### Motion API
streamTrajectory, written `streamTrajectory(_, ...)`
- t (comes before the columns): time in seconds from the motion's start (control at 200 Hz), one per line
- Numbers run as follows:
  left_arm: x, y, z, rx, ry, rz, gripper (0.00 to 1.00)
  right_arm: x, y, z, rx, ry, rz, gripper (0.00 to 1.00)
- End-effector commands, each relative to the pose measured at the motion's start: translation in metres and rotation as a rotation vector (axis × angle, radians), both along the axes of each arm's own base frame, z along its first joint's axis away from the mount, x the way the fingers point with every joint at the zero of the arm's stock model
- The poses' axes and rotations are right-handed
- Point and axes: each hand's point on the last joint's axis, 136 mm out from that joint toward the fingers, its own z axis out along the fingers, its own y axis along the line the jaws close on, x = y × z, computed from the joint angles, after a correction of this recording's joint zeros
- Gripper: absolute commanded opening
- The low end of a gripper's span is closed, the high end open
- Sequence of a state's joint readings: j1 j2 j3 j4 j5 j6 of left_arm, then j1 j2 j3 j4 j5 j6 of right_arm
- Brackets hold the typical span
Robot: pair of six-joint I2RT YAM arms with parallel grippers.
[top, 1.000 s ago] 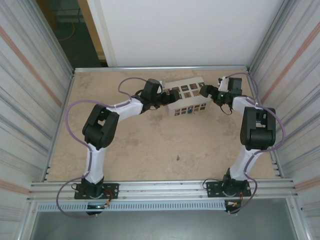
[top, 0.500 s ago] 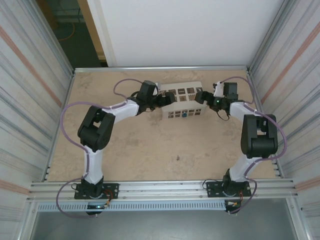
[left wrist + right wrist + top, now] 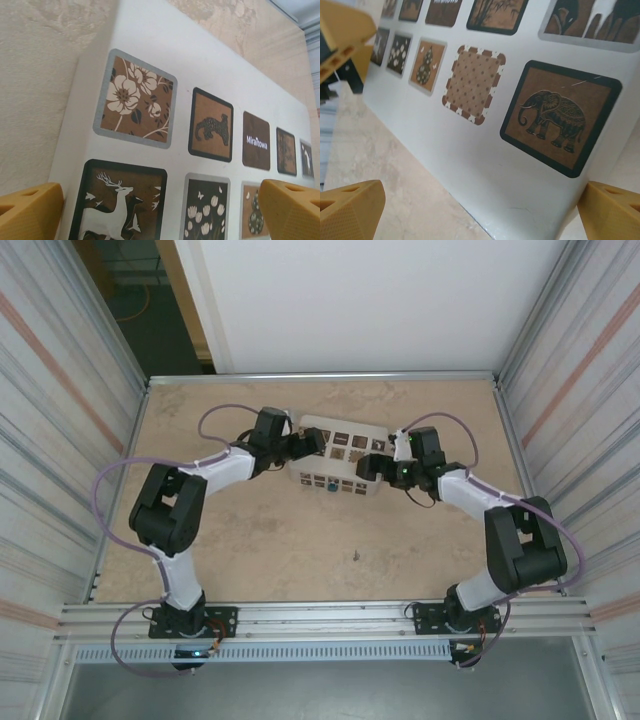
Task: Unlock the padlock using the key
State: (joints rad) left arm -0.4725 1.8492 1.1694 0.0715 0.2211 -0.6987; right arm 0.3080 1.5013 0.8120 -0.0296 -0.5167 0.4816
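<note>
White box (image 3: 345,452), one, blue padlock (image 3: 330,483), one, left claw (image 3: 312,444), right claw (image 3: 369,469)

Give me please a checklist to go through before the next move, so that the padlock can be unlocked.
1. Padlock located: ok. The blue padlock sits at the near side of the white patterned box.
2. Left hand free: not ok. It is pressed against the box's left end.
3. Right hand free: not ok. It is pressed against the box's right end.
4. Key in a hand: not ok. Both hands are open and carry no key.
5. Keyhole direction: cannot tell. The padlock is too small in the top view.
</note>
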Motion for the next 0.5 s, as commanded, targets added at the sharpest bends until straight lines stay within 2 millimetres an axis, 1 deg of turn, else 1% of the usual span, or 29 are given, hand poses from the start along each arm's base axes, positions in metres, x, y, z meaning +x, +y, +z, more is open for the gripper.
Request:
streamTrajectory(0.0, -0.026, -0.036, 0.035, -0.112, -0.042, -0.145, 0.99, -0.027, 0.031, 0.008, 0.053, 0.021, 0.077, 0.97)
streamTrajectory(0.105, -0.027, -0.029, 0.029, -0.102, -0.026, -0.125, 0.99, -0.036, 0.03, 0.002, 0.017, 0.035, 0.057, 0.97)
streamTrajectory(0.255, -0.023, -0.008, 0.022, -0.096, -0.003, -0.066, 0.99, -0.037, 0.007, -0.012, -0.094, 0.059, -0.036, 1.0)
streamTrajectory(0.376, -0.021, 0.008, 0.028, -0.095, -0.009, -0.04, 0.99, -0.037, -0.01, -0.014, -0.168, 0.065, -0.087, 0.99)
streamTrajectory(0.496, -0.021, 0.021, 0.042, -0.097, -0.03, -0.035, 0.99, -0.04, -0.024, -0.012, -0.214, 0.063, -0.128, 0.99)
